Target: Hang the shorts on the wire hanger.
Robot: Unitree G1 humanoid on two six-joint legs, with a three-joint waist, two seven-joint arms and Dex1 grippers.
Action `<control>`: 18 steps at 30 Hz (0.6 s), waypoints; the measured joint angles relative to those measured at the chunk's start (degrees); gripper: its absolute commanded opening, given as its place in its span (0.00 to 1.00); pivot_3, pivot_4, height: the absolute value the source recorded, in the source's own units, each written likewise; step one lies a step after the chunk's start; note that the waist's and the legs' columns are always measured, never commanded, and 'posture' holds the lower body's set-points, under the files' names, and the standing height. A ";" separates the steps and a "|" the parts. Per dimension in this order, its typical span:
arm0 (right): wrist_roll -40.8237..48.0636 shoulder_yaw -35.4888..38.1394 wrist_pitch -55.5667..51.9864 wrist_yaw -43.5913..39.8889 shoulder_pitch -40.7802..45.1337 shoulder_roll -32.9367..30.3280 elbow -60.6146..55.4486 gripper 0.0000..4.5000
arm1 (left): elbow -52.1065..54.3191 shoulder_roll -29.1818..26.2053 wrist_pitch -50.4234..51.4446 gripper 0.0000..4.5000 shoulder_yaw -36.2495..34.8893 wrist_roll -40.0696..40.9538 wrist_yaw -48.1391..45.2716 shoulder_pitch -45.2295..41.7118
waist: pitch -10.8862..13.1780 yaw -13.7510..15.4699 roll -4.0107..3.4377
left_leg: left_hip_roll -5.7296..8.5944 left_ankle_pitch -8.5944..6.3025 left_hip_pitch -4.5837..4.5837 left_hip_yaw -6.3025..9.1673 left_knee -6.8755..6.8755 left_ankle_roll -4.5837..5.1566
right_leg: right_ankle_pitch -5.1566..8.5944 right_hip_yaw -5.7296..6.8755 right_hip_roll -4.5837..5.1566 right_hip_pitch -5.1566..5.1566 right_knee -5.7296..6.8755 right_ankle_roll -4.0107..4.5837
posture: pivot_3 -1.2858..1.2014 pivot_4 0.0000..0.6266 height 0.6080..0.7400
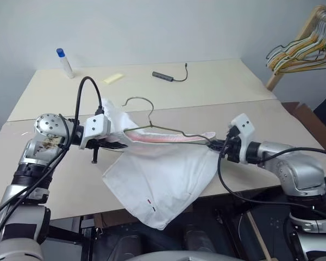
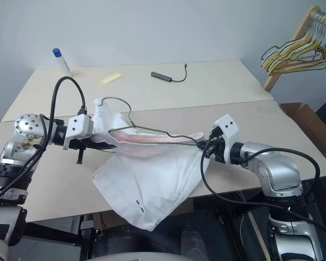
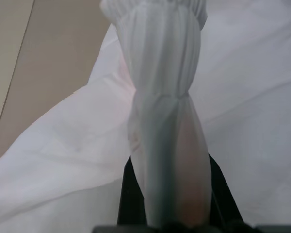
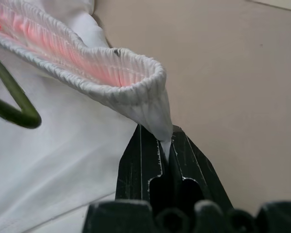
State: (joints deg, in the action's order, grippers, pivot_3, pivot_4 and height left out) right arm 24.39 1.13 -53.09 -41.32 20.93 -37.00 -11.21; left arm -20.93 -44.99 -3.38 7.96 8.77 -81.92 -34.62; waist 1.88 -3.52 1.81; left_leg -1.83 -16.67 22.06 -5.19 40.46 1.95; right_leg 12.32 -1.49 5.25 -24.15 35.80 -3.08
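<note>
The white shorts are stretched between both grippers over the table's front edge, with the gathered waistband pulled open on top and small dark marks near the lower hem. The wire hanger rests in the waistband opening, its hook pointing toward the far side of the table. My left gripper is shut on the waistband's left end. At the other end, my right gripper is shut on a pinch of waistband fabric, its black fingers pressed together. The hanger's wire runs beside that end.
A blue-capped bottle, a yellow note and a dark cabled device lie at the back of the beige table. A wooden rack with bunched hangers stands at the far right, a cardboard box below it.
</note>
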 measured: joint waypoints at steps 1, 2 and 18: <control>0.00 0.00 0.40 -0.32 0.11 -0.50 0.57 0.04 | -0.01 0.10 0.01 0.00 0.03 -0.41 0.76 0.00 | 0.00 -0.02 0.00 | 0.00 0.00 0.01 0.00 0.00 0.00 | 0.00 0.00 0.00 -0.01 0.00 0.00 | 0.50 0.00 1.00; 0.00 0.00 0.81 -0.71 0.21 -0.93 0.93 0.04 | -0.05 0.30 -0.04 0.00 0.10 -0.74 1.59 0.00 | 0.00 -0.05 0.00 | 0.00 0.00 0.01 0.00 0.00 0.00 | 0.00 0.00 0.00 -0.01 0.00 0.00 | 0.50 0.00 1.00; 0.72 -0.01 3.39 -2.38 -0.25 -2.63 1.19 0.04 | -0.56 0.34 -0.12 0.00 0.53 -0.81 3.90 0.25 | 0.00 -0.32 0.00 | 0.00 0.00 0.00 0.00 0.00 0.00 | 0.00 -0.01 -0.01 -0.01 0.00 0.00 | 0.50 0.00 1.00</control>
State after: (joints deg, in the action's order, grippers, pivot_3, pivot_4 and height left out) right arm 25.11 1.12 -49.70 -43.70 20.67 -39.63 -10.02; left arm -21.49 -44.65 -3.50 8.49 7.97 -78.02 -34.37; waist 1.88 -3.84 1.81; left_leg -1.84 -16.66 22.06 -5.19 40.46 1.95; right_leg 12.32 -1.50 5.25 -24.16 35.81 -3.08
